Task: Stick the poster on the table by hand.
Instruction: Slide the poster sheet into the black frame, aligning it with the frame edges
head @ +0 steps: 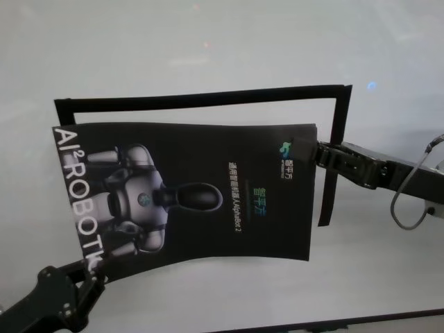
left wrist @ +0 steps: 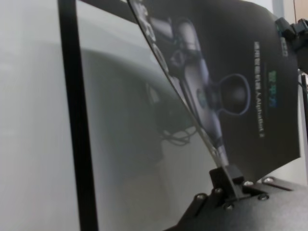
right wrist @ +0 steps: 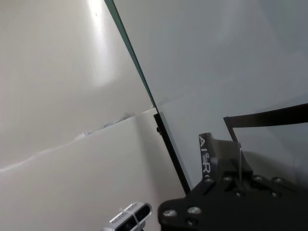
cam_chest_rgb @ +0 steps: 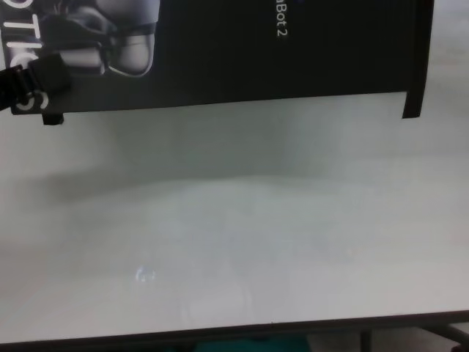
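The poster [head: 201,191], a black glossy sheet with a grey-white robot picture and white lettering, hangs slightly bowed just above the table [head: 208,48]. My left gripper [head: 96,269] is shut on its near left corner. My right gripper [head: 318,154] is shut on the far end of its right edge. In the left wrist view the fingers [left wrist: 226,174] pinch the poster [left wrist: 240,72] at its edge. In the right wrist view the gripper [right wrist: 239,168] holds the sheet edge-on. The chest view shows the poster's near edge [cam_chest_rgb: 242,66] and the left gripper [cam_chest_rgb: 29,84].
Narrow black tape strips lie on the table: one along the far side [head: 208,98], one down the right [head: 333,159], one on the left [left wrist: 77,120]. The table's dark front edge [head: 347,322] runs close below the poster. A cable [head: 406,201] loops off my right arm.
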